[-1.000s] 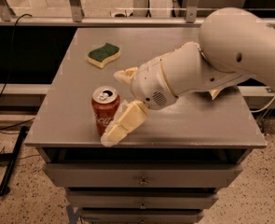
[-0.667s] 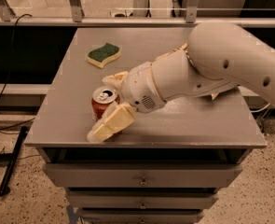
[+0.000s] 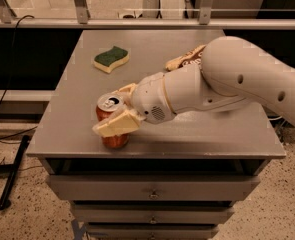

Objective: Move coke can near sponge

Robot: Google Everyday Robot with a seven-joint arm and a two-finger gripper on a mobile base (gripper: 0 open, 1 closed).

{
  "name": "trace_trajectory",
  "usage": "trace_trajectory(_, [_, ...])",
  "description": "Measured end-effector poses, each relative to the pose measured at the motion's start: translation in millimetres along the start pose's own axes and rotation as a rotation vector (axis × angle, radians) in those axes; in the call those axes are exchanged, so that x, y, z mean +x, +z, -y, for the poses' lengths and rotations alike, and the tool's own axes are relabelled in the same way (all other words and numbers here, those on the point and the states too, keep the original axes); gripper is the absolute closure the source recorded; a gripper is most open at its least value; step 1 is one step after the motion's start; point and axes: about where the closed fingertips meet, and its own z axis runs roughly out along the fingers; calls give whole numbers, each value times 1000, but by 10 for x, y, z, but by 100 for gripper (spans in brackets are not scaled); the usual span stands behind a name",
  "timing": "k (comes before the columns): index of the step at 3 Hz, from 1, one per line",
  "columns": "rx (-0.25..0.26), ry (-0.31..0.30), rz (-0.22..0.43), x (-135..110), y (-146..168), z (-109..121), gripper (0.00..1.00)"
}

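The red coke can [image 3: 108, 115] stands upright near the table's front left edge. My gripper [image 3: 119, 109] reaches in from the right and is closing around it. One cream finger [image 3: 116, 125] crosses the can's front and the other finger [image 3: 127, 89] sits behind it. The can's base rests on the table. The sponge [image 3: 111, 59], green on top over yellow foam, lies at the back left, well apart from the can.
The grey table [image 3: 77, 89] is the top of a drawer cabinet [image 3: 152, 194]. A brown-and-cream chip bag [image 3: 184, 59] lies at the back, partly hidden by my arm [image 3: 237, 79]. A railing and cables run behind and to the left.
My gripper has moved left around the can. Its fingers have drawn together, from wide open beside the can to about half open around it. The can and sponge have stayed in place.
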Motion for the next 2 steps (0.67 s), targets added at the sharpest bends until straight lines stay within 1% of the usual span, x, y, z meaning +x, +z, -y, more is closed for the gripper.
trace_trajectory(1, [60, -7, 8, 3, -262, 192, 75])
trace_trajectory(2, [182, -62, 8, -169, -940, 511, 100])
